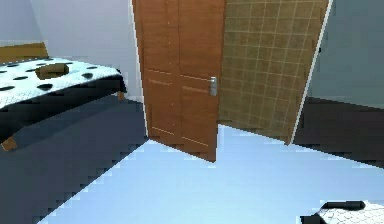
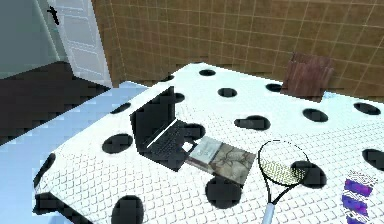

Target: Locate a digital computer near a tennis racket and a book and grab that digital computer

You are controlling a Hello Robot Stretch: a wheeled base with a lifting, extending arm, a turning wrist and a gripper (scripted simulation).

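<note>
At the arm's far end, whether the gripper's fingers are spread or pressed together cannot be told from these views.

In the arm side view, the laptop (image 2: 165,130) stands open on a bed (image 2: 320,140) with a white cover with black dots, left of the middle. Its dark screen is raised and its keyboard lies flat on the cover. Just beside the keyboard, toward the view's right, lies a book (image 2: 222,160) with a mottled brown cover and a paler part nearest the laptop; it looks to touch the laptop's corner. Right of the book lies a tennis racket (image 2: 283,172), flat on the cover, its dark oval head near the book and its pale handle running down toward the bottom edge. A small purple-and-white striped thing (image 2: 355,195) lies at the view's right edge. At the bed's far side a brown cushion (image 2: 308,75) leans by a brown tiled wall (image 2: 230,30). A white door (image 2: 75,35) stands at the upper left, above a dark floor (image 2: 40,100).

In the forward view, a brown wooden door (image 1: 180,70) with a metal handle (image 1: 213,88) stands ajar, with tiled wall (image 1: 265,65) behind it. At the view's left is a second bed (image 1: 60,85) with the same dotted cover and a brown thing (image 1: 50,70) on top. Pale blue floor (image 1: 200,180) spreads below the door and meets dark carpet (image 1: 70,160) by that bed.
</note>
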